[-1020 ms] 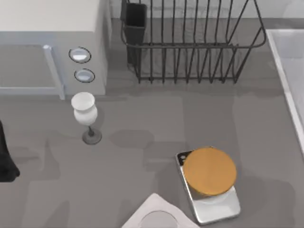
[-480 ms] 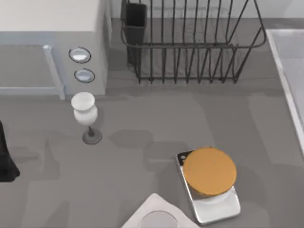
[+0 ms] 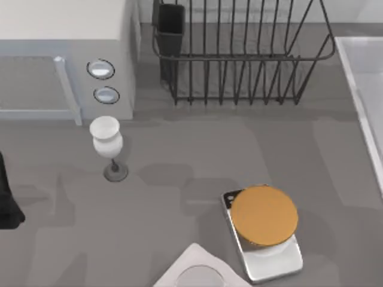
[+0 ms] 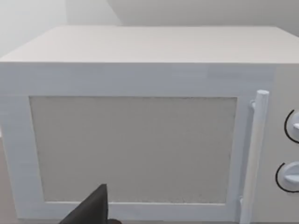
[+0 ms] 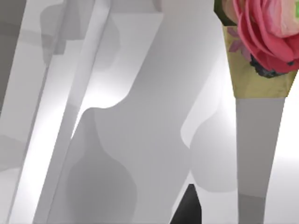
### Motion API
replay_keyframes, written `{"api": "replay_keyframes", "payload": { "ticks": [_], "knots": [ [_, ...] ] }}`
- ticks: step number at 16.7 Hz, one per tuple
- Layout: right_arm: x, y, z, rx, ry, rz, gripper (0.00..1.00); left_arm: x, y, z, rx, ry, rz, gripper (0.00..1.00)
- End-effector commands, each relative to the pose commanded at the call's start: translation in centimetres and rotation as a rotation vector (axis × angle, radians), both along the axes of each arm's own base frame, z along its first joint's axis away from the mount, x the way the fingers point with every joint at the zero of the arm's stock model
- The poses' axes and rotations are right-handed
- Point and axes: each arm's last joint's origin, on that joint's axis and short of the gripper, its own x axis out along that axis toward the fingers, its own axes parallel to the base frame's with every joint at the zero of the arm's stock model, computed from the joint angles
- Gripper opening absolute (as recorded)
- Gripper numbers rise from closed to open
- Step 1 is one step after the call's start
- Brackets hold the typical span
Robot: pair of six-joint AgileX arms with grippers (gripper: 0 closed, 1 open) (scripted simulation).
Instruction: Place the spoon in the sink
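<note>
Left arm: a dark bit of it (image 3: pixel 7 203) sits at the left edge of the table, parked. One dark finger (image 4: pixel 91 209) pokes up in front of the white box in the left wrist view (I cannot tell how far open this hand is, or if it holds a thing).
White box: it (image 3: pixel 66 36) stands at the back left, with a door bar and two round knobs (image 3: pixel 100 69).
Glass cup: white, upright, just in front of the box (image 3: pixel 106 139).
Wire rack: dark bars, at the back middle (image 3: pixel 239 54).
Orange disc: round, lying on a shiny flat tray (image 3: pixel 264 215), near the front.
Sink: pale, with a raised rim (image 3: pixel 358 89), at the right edge of the table.
Right hand: one dark tip (image 5: pixel 187 207) shows over the pale sink walls; I cannot tell if it is open.
Flower thing: pink petals on a yellow wrap (image 5: pixel 261 42), seen from the right wrist.
</note>
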Motion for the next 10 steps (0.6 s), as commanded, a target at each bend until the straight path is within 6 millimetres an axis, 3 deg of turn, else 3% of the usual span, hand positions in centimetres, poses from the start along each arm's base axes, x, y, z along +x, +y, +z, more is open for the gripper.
{"api": "replay_keyframes", "payload": {
  "ticks": [9,10],
  "knots": [
    [0.00,0.00,0.00,0.000,0.000,0.000,0.98,0.00,0.00,0.00,0.000,0.000,0.000,1.00],
    [0.00,0.00,0.00,0.000,0.000,0.000,1.00,0.00,0.00,0.00,0.000,0.000,0.000,1.00]
  ]
}}
